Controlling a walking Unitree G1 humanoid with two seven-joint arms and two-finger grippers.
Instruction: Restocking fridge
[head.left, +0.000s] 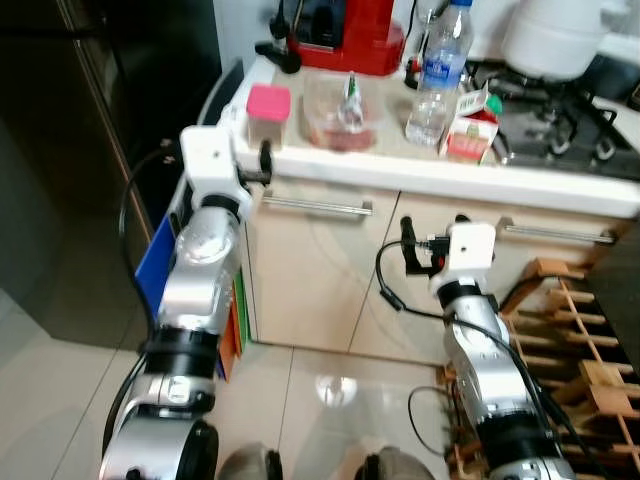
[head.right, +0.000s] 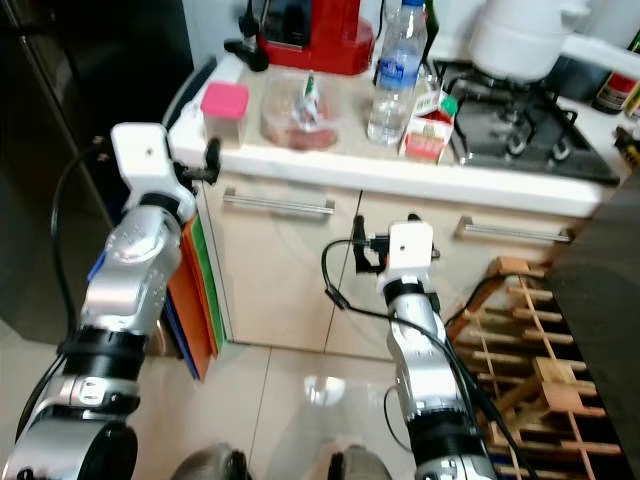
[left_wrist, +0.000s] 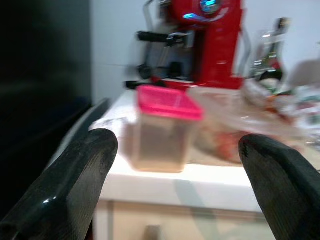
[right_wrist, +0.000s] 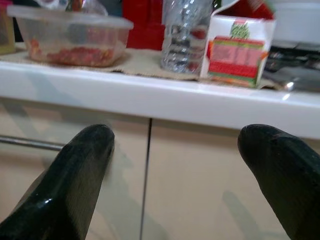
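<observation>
Left wrist view: left claw (left_wrist: 175, 175) wide open, empty, facing pink-lidded tub (left_wrist: 162, 127); right claw (right_wrist: 192, 175) wide open, empty, below counter (right_wrist: 150, 102)

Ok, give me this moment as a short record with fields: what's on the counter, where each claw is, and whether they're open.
setting: kitchen counter beside a dark fridge
counter items: pink-lidded container, clear tub of food, water bottle, small carton, red coffee machine
left claw: open, raised at the counter edge, facing the pink-lidded container, holding nothing
right claw: open, below the counter top, facing the cabinet doors, holding nothing
beside robot: wooden rack on its right
</observation>
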